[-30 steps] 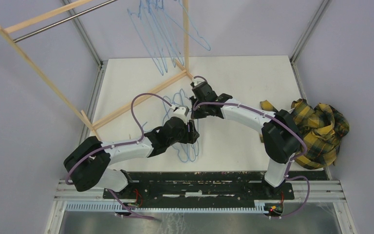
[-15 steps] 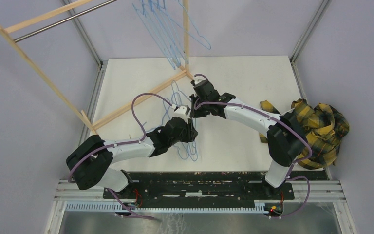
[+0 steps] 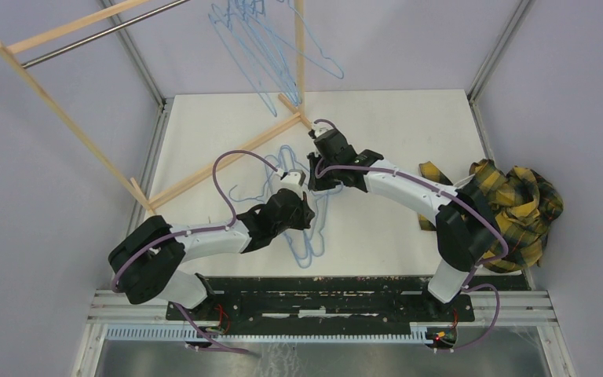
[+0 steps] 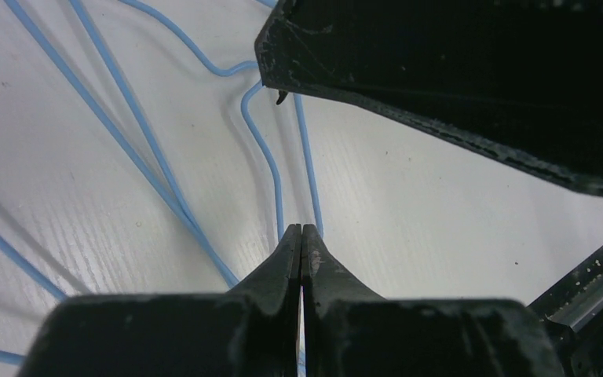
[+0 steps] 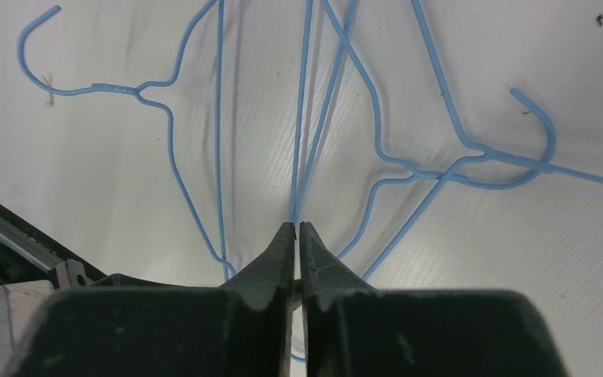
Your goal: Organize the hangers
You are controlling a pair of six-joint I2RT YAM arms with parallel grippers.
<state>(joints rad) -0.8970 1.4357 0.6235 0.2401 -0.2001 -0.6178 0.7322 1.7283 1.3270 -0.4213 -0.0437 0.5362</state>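
Observation:
Several light-blue wire hangers (image 3: 305, 253) lie overlapping on the white table, between the two arms. More hangers (image 3: 261, 55) hang from the rack at the back. My left gripper (image 3: 305, 210) is just above the pile. In its wrist view the left gripper (image 4: 301, 228) has its tips pressed together, hanger wire (image 4: 271, 169) runs out past them, and blue shows in the slit between the fingers. My right gripper (image 3: 315, 182) stands just beyond. Its wrist view shows the right gripper (image 5: 296, 225) with a narrow gap between the tips and hanger wires (image 5: 306, 126) converging there.
A wooden rack (image 3: 228, 157) with a metal rod (image 3: 102, 35) stands at the back left, its base bar running close to both grippers. A yellow plaid cloth (image 3: 514, 212) is heaped at the table's right edge. The right gripper's dark body (image 4: 479, 63) fills the left wrist view's top right.
My left gripper has closed above the pile. The right gripper's tips have parted a little. The hangers on the table have shifted slightly, and those on the rack have swung.

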